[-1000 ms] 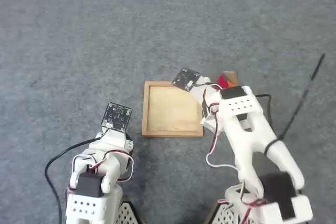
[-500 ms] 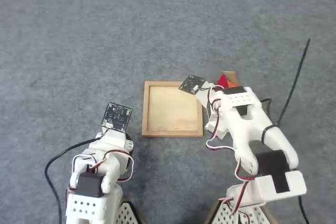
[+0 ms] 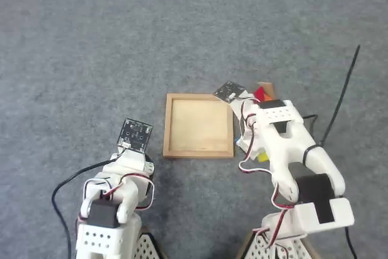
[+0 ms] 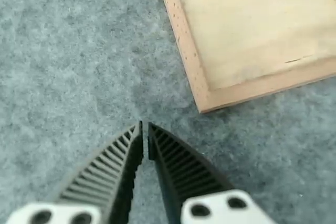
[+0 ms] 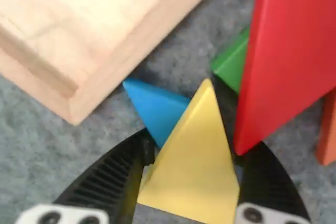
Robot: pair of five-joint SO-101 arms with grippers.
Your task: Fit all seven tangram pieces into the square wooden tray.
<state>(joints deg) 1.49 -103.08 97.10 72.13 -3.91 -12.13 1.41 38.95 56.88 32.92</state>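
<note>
We see a pale tan square wooden tray (image 3: 199,151), faint grain, on a grey speckled table cover (image 3: 91,47). Pieces are all plain, no pattern: yellow triangular piece (image 5: 194,166), blue triangular piece (image 5: 155,106), green piece (image 5: 233,66), red flat piece (image 5: 286,51), orange piece (image 5: 328,129). Left gripper (image 4: 145,127) & right gripper (image 5: 191,153): black, ribbed.

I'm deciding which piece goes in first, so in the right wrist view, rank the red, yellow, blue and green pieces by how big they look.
1. red piece
2. yellow triangle, helped by being nearest the camera
3. blue piece and green piece: both partly covered, too close to rank
</note>
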